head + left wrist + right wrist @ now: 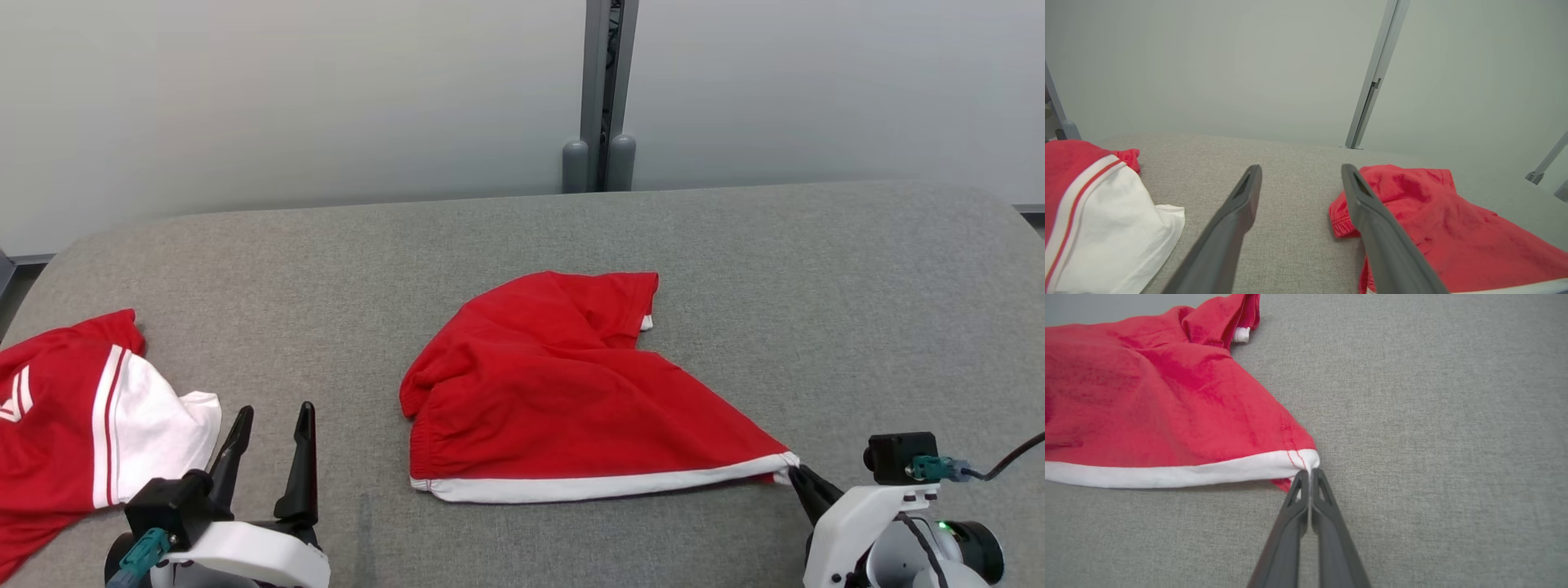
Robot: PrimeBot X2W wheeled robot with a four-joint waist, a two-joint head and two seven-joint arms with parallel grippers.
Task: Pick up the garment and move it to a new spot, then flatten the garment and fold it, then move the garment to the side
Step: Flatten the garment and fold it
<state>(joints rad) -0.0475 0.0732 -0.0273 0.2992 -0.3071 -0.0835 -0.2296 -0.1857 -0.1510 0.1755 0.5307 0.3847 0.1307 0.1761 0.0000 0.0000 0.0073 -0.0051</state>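
- 2 garments on 1 grey padded table (816, 269): 1 red garment (555, 392) with a white hem, 1 red-and-white garment (73, 408).
- 2 grippers in the head view, 1 grey post (604, 98) against the pale wall behind the table.
- Red garment lay mid-table, crumpled, not flat, white hem along its near edge, elastic band at its left end.
- Its near-right corner was drawn out to a point and met the tips of the right gripper (796, 475).
- Right gripper (1310, 473) had its fingers pressed together, pinching that white hem corner; rest of the cloth spread left and far from the tips.
- Right arm sat low at the near right, fingers angled toward the left and far side, close to the table.
- Left gripper (273, 418) was spread wide, holding nothing, fingers pointing to the far side.
- It sat at the near left, between the 2 garments, touching neither.
- Left gripper (1300, 169) in its wrist view: red garment just beside its right finger, red-and-white garment well off to the left.
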